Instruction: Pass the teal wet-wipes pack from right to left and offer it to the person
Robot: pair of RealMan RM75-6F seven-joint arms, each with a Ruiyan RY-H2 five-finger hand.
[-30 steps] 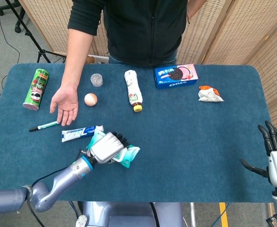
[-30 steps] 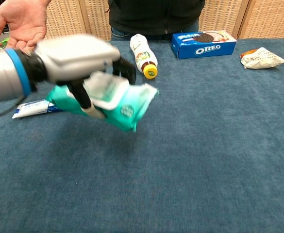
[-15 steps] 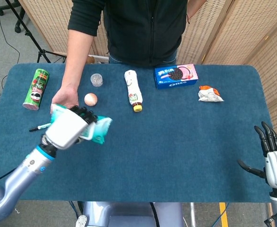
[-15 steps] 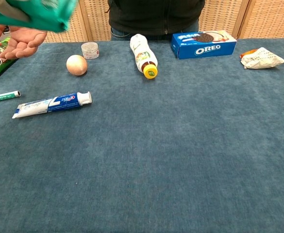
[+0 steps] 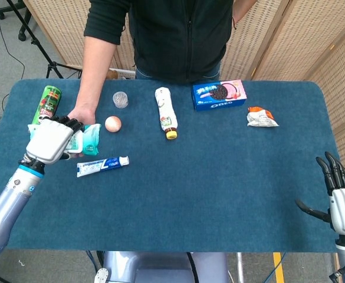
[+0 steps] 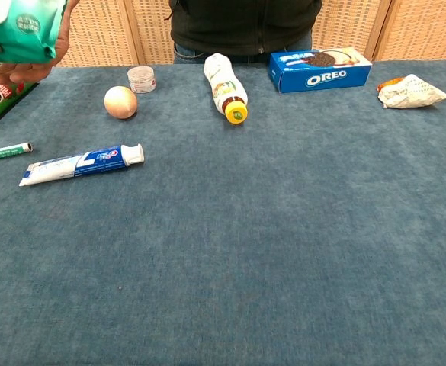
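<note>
Where wicker screens (image 5: 314, 41) stand, blue table (image 5: 231, 177)

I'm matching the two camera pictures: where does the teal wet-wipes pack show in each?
Head view: the teal wet-wipes pack is at left, in the left hand, over the person's hand.
Chest view: the pack is in the top-left corner.
Shared landmark: the toothpaste tube.

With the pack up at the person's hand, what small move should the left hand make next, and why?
Probably loosen its fingers and let go. The left hand holds the teal wet-wipes pack right at the person's hand, which shows just beneath the pack in the chest view. The right hand is idle.
</note>
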